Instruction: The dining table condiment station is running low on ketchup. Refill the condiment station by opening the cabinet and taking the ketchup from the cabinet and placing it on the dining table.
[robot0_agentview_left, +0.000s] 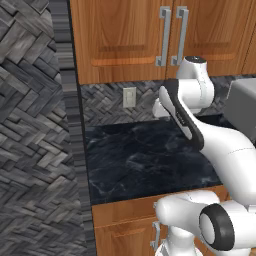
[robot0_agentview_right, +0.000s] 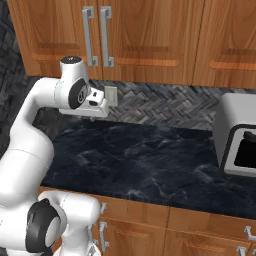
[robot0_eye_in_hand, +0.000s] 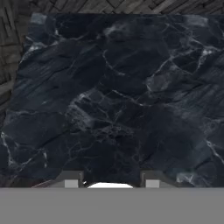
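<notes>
The cabinet (robot0_agentview_left: 125, 35) (robot0_agentview_right: 145, 30) hangs on the wall above the counter. Both its panelled doors are closed, and two long silver bar handles (robot0_agentview_left: 172, 36) (robot0_agentview_right: 97, 36) meet at the middle. My arm is folded in front of it, with the hand (robot0_agentview_right: 95, 102) just below the handles. My gripper (robot0_eye_in_hand: 109, 181) looks down on the black marble counter (robot0_eye_in_hand: 113, 87). Its two finger tips stand apart with nothing between them. The ketchup is hidden and the dining table is out of view.
A grey boxy appliance (robot0_agentview_right: 239, 137) (robot0_agentview_left: 243, 107) stands at the counter's right end. A wall outlet (robot0_agentview_left: 129, 97) sits on the herringbone backsplash. A dark tiled wall (robot0_agentview_left: 35, 150) bounds the counter on the left. Wooden base cabinets (robot0_agentview_right: 165, 230) lie below.
</notes>
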